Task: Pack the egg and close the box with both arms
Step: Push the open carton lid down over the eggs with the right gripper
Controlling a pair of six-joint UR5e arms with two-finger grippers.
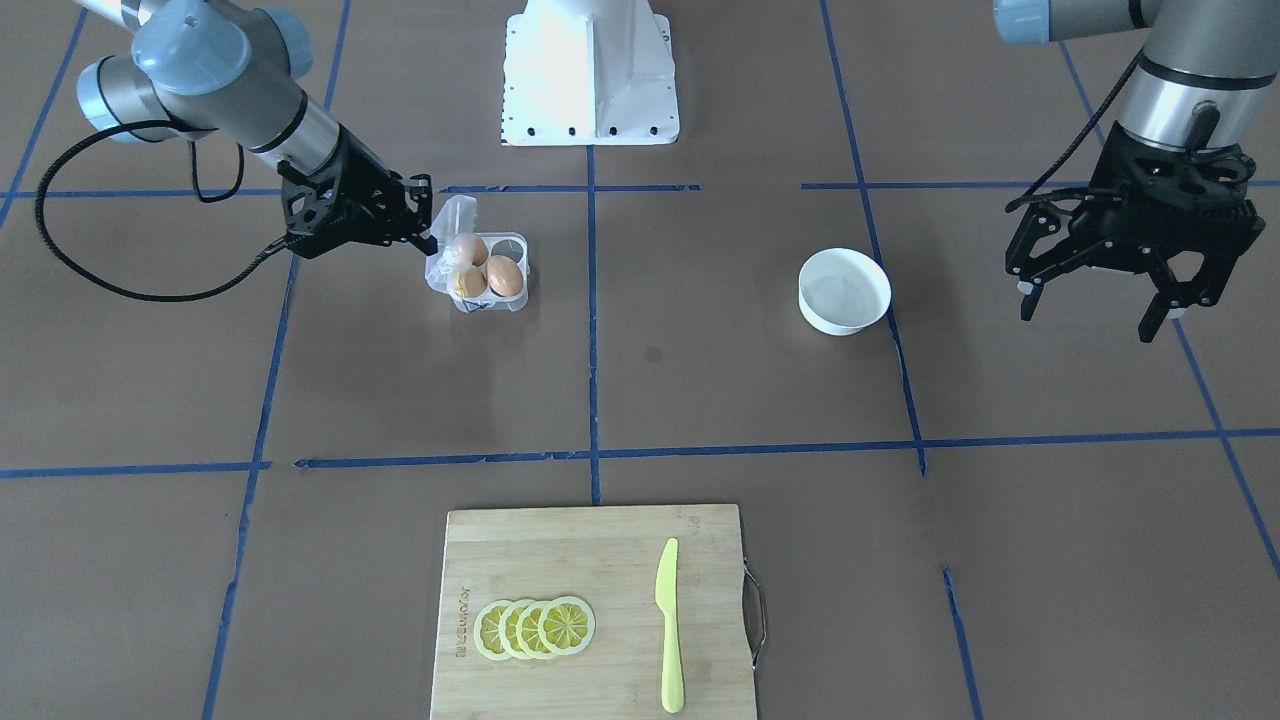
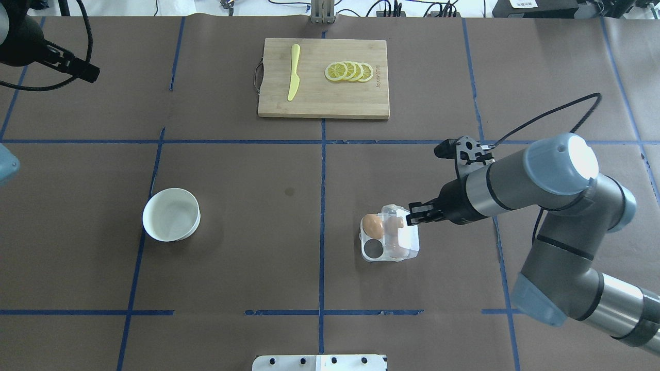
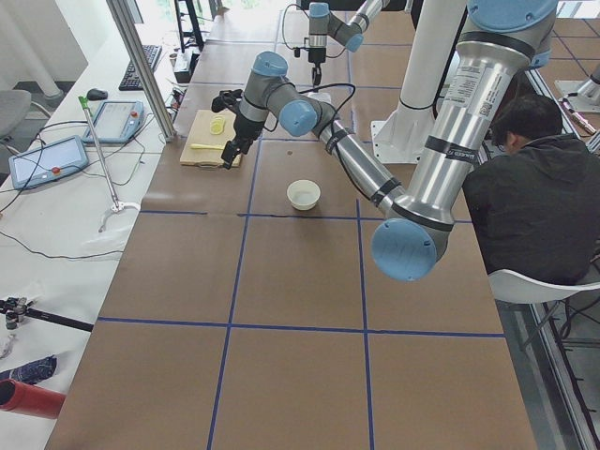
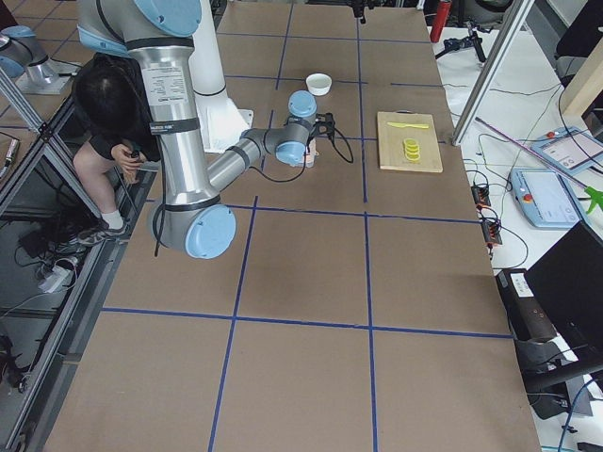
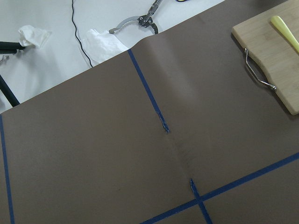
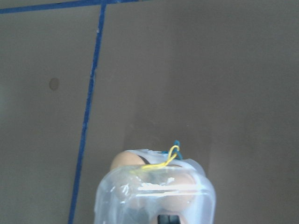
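Upper left in the front view, the right gripper [image 1: 428, 218] meets the half-raised lid [image 1: 455, 222] of the box [image 1: 517, 243]; whether it pinches the lid cannot be told. 3 eggs [image 1: 504, 275] sit inside. The right wrist view shows the yellow string [image 6: 164, 160]. The left gripper [image 1: 1088, 318] hangs spread at far right.

A round white bowl [image 1: 844, 290] is set upright on the brown counter [image 1: 1000, 560], which is divided by lines of blue tape [image 1: 592, 400]. Well apart from it, a bamboo cutting board [image 1: 560, 560] with a metal handle [image 1: 757, 612] is laid flat; overlapping lemon slices [image 1: 535, 628] and a yellow knife [image 1: 668, 625] are placed on it, side by side without touching.
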